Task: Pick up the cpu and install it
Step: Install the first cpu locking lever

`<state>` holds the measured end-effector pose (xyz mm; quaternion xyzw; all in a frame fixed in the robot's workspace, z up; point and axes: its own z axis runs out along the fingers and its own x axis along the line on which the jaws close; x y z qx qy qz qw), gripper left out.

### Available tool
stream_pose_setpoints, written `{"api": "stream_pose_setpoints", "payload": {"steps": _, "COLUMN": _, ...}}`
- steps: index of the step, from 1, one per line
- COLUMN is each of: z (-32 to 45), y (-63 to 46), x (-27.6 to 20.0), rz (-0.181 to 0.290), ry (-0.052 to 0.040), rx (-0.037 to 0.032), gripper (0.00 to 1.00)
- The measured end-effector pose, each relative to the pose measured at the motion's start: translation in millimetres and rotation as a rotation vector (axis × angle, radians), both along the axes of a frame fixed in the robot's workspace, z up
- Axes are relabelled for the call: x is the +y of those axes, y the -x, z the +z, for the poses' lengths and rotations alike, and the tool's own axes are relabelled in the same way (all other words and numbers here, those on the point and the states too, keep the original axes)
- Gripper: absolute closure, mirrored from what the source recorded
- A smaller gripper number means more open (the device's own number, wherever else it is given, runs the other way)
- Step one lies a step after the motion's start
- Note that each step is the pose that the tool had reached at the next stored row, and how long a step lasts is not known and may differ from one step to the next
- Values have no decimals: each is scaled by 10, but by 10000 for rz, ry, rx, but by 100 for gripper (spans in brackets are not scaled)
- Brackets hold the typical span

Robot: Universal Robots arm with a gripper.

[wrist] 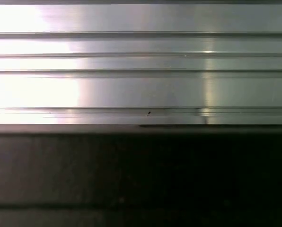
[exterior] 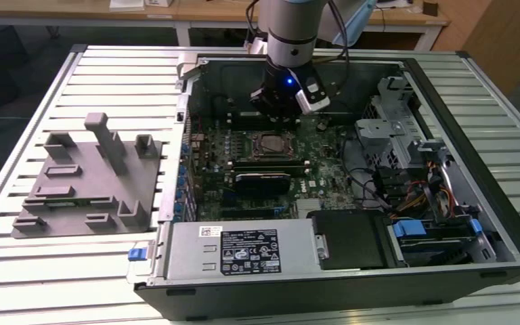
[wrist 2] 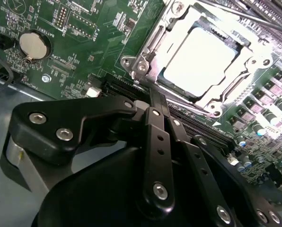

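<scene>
Cpu (wrist 2: 200, 56) lies seated in the motherboard (wrist 2: 84, 28) socket (wrist 2: 145, 61), untouched. The gripper (exterior: 281, 118) hangs upright just above and beside it, holding nothing; its fingers are closed.

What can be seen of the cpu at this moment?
The cpu is a flat square chip with a pale silver, metal-looking top that glares under the light. In the second wrist view it lies flat in the motherboard's socket, ringed by the silver metal socket frame. In the exterior view it sits mid-board inside the open computer case. The gripper hangs above and beyond it, and nothing grips it.
</scene>
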<state>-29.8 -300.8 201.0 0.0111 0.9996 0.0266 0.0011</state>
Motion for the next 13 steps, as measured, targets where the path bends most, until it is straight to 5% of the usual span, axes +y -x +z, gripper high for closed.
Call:
{"api": "stream_pose_setpoints", "payload": {"steps": 6, "z": -15, "y": -1, "x": 0, "rz": 0, "ry": 377, "rx": 1, "gripper": 89}}
{"api": "stream_pose_setpoints", "payload": {"steps": 13, "z": -46, "y": -8, "x": 1, "rz": 0, "ry": 452, "rx": 6, "gripper": 89}}
